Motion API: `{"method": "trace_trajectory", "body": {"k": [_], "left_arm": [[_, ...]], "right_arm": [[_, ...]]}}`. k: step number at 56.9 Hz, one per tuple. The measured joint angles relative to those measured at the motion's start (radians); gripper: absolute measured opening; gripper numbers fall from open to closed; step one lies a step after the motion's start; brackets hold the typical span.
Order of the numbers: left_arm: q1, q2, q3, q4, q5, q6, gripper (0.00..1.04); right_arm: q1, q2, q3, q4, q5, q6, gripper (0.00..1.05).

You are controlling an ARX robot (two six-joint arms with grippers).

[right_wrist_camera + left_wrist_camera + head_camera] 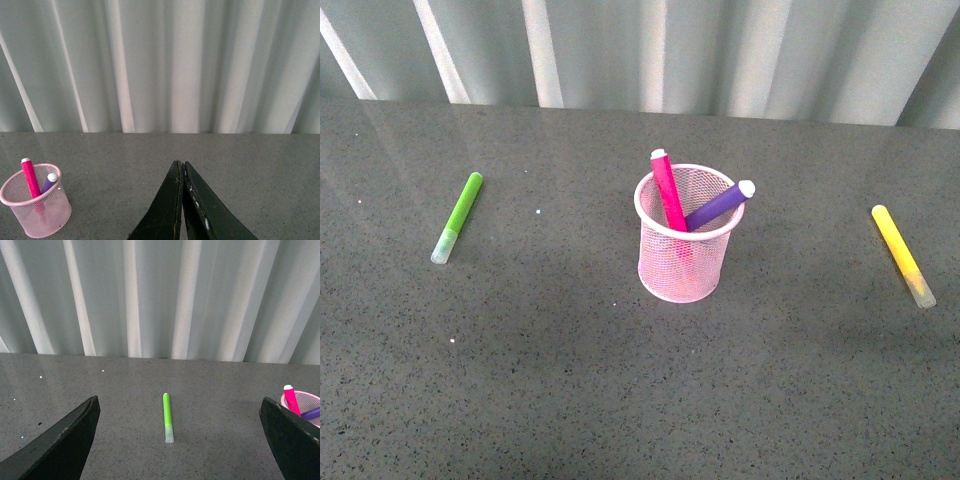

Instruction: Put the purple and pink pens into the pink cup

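Observation:
The pink cup [683, 235] stands upright in the middle of the grey table. The pink pen [667, 188] and the purple pen [720, 203] both stand inside it, leaning apart with their caps above the rim. The cup also shows in the left wrist view [305, 401] and in the right wrist view [36, 206]. Neither arm appears in the front view. My left gripper [179, 412] is open and empty, its jaws wide apart over the table. My right gripper [180, 164] is shut on nothing, away from the cup.
A lime-green marker [457, 217] lies on the table left of the cup and also shows in the left wrist view [167, 417]. A yellow marker [903, 255] lies at the right. A pleated pale curtain [640, 50] runs along the table's far edge.

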Motion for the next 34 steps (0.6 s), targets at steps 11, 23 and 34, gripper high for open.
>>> {"method": "trace_trajectory", "body": {"k": [11, 23, 34], "left_arm": [[0.0, 0.0, 0.0, 0.0, 0.0, 0.0, 0.98], [0.0, 0.0, 0.0, 0.0, 0.0, 0.0, 0.98], [0.0, 0.0, 0.0, 0.0, 0.0, 0.0, 0.98]], "right_arm": [[0.0, 0.0, 0.0, 0.0, 0.0, 0.0, 0.29], [0.0, 0.0, 0.0, 0.0, 0.0, 0.0, 0.63], [0.0, 0.0, 0.0, 0.0, 0.0, 0.0, 1.0]]}}
